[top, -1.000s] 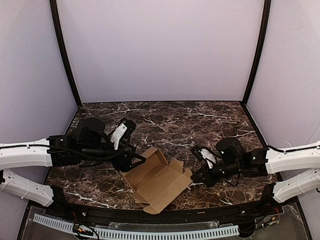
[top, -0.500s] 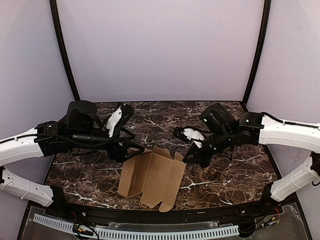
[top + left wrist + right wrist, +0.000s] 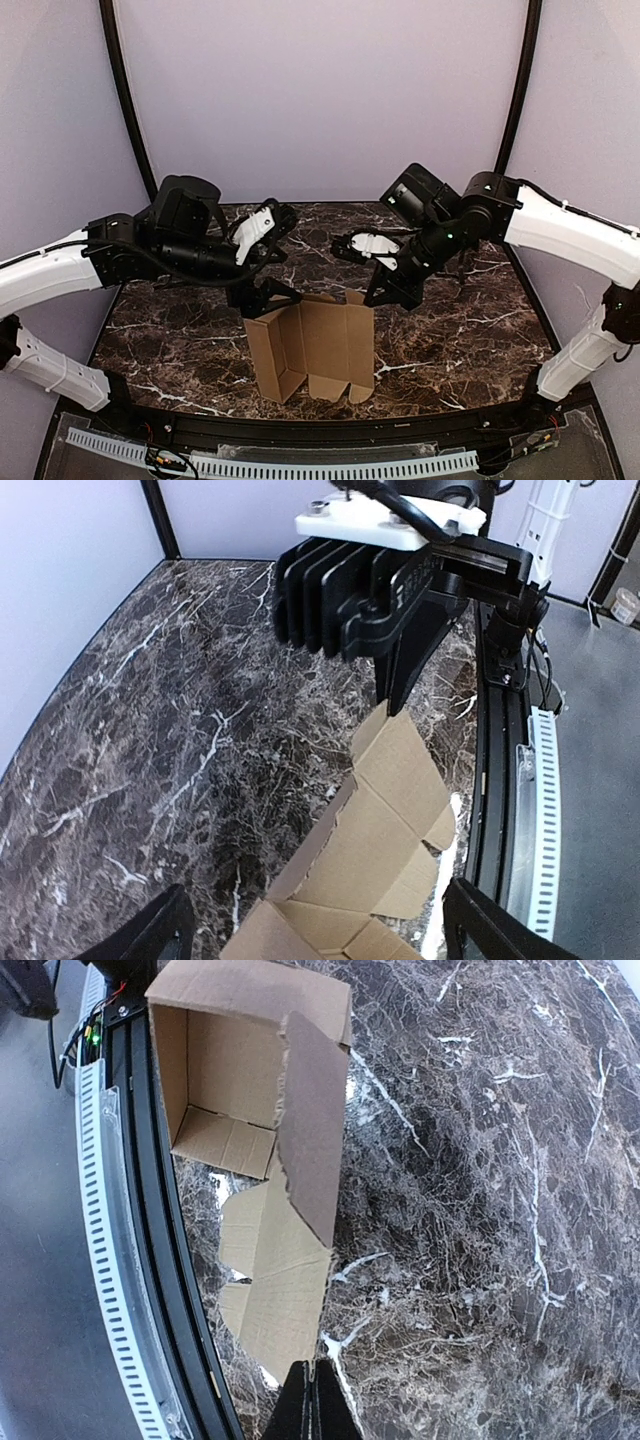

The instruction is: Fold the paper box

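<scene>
Two grippers meeting over a hanging paper box

Nearest the arm bases, just behind the black front rail [image 3: 330, 432], the paper box [image 3: 320, 350] is hanging upright above the dark marble table [image 3: 470, 340]. It is showing plain brown, unprinted cardboard, creased into vertical panels. Its left-hand panels are bending round into an open rectangular sleeve, while the right-hand panels are lying flatter, in one plane. Notched flaps are hanging along its lower edge, and a short tab is sticking up from the top edge.

Just beyond and above the box, the right gripper [image 3: 378, 296] is reaching down to the top right corner. Its jaws are pressed fully together and pinching the cardboard's upper edge there. Its own wrist camera is showing the closed fingertips [image 3: 310, 1410] meeting that edge, with the sleeve gaping beyond them.

At the top left corner the left gripper [image 3: 278, 258] is hovering with its jaws spread wide and clamping nothing. In its wrist view the two fingers [image 3: 150, 935] are standing far apart, with the cardboard lying between them. Whether its lower finger is brushing that corner cannot be told.

Farther back, bare marble is running up to the lilac back wall [image 3: 320, 100].
</scene>
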Controlling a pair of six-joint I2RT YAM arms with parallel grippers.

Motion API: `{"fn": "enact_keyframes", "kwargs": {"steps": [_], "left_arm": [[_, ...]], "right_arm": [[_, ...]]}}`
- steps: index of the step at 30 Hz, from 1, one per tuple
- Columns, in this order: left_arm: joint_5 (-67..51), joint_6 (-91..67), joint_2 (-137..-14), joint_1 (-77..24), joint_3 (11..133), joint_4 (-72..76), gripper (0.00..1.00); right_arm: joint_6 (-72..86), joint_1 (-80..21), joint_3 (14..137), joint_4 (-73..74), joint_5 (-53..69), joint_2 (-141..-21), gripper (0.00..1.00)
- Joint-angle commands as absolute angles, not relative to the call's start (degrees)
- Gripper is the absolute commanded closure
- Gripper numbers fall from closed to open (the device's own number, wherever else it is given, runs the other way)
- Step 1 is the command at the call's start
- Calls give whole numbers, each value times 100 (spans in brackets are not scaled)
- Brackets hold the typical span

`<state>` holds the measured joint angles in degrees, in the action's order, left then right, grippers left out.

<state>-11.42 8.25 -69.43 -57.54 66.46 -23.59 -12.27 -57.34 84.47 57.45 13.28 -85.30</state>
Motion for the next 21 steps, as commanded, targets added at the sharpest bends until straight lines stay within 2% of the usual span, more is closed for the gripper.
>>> {"fn": "enact_keyframes", "kwargs": {"steps": [1,10,21], "left_arm": [[-1362,1754,-7222,-5777,7066,-2812,16],[-1866,2295,-7701,-5780,7526,-3278,34],[-2122,2371,-8310,-5814,7872,-3497,41]], "right_arm": [[-1507,-5836,8904,6346,1275,-8726,100],[-1553,-5914,9122,6411,1299,-8835,100],[-1519,-5917,8876,6146,1246,-8621,100]]}}
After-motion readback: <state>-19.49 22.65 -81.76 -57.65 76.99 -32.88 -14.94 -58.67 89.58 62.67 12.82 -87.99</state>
